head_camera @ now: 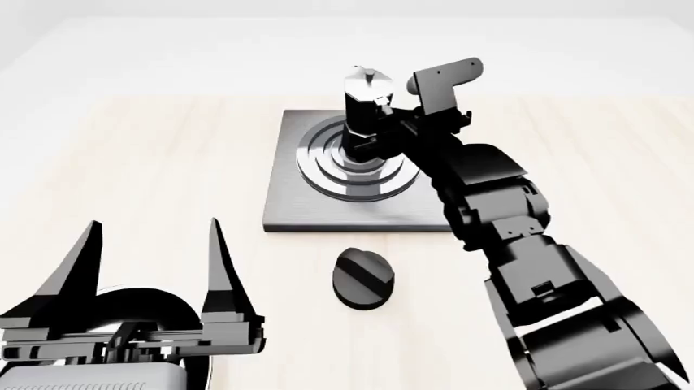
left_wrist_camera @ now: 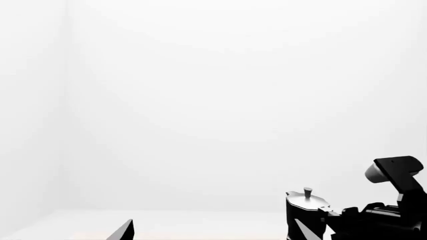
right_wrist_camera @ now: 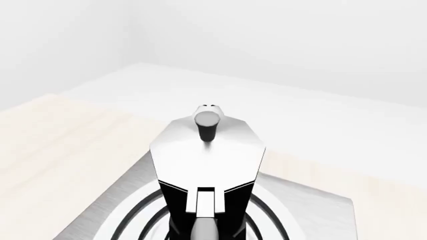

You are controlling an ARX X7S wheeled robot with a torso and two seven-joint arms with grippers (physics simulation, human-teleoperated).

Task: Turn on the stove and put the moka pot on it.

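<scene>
We've got bare wooden table (head_camera: 130,162) all along the left of the stove (head_camera: 292,203), so that side's wide open for a gripper. The right arm (head_camera: 509,227) cuts across the stove's right edge up to the moka pot (head_camera: 363,114) on the rings, blocking that side. The knob (head_camera: 363,279) sits just in front of the plate, with open wood around it.

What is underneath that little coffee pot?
The moka pot stands over the dark concentric rings of the stove, about at their centre. The ring centre is hidden by the pot's base and the right gripper at its handle side.
</scene>
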